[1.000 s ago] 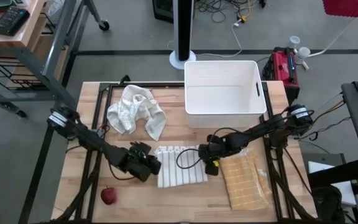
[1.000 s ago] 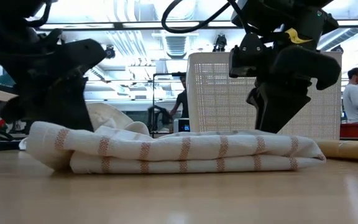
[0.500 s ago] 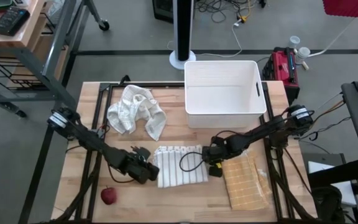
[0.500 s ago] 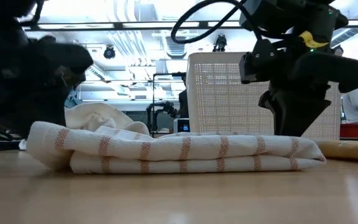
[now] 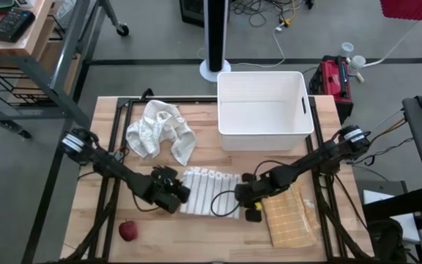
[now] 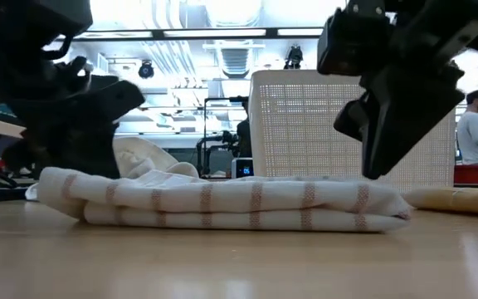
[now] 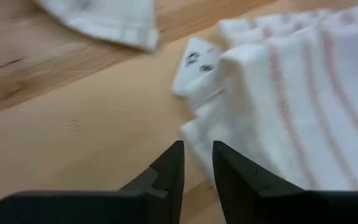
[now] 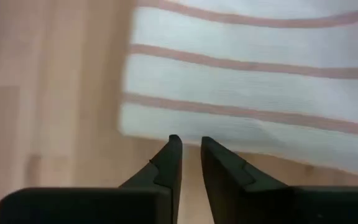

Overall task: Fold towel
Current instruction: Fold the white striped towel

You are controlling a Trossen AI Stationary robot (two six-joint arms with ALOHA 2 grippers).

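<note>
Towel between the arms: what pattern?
White towel with thin reddish-orange stripes; clearest in the right wrist view.

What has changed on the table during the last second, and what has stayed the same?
The right pincer moved toward the table's front edge, its fingers narrowing but gripping nothing. The striped towel shifted and now lies slightly turned. The left pincer is back at the towel's left edge after a short pull-away. The crumpled towel, yellow cloth, white bin and apple did not move.
</note>
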